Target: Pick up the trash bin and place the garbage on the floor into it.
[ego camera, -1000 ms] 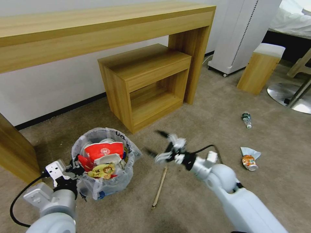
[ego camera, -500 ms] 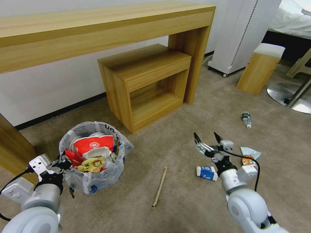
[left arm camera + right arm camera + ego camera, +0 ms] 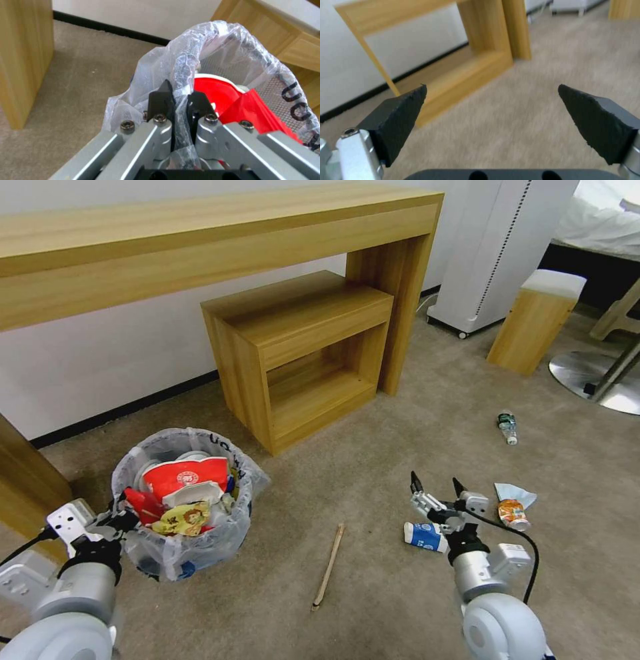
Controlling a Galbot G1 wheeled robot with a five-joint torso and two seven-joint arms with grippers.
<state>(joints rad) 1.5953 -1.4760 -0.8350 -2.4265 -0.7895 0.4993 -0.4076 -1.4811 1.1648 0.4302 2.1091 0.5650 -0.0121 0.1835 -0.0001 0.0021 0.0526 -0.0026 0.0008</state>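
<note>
While left gripper (image 3: 178,100) pinches trash bin (image 3: 180,543) rim | right gripper (image 3: 437,488) spread above carton (image 3: 425,536)

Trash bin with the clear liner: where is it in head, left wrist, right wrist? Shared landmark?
Head: round trash bin lined with crinkled clear plastic bag, lower left on beige carpet, left claw at its rim.
Left wrist: bag-lined rim fills the centre, pinched in the left claw.
Right wrist: not in it.
Landmark: low open wooden side table.

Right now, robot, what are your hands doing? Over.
Left gripper clamped on trash bin liner. Right gripper open above blue-white carton. Nothing blocking.
</note>
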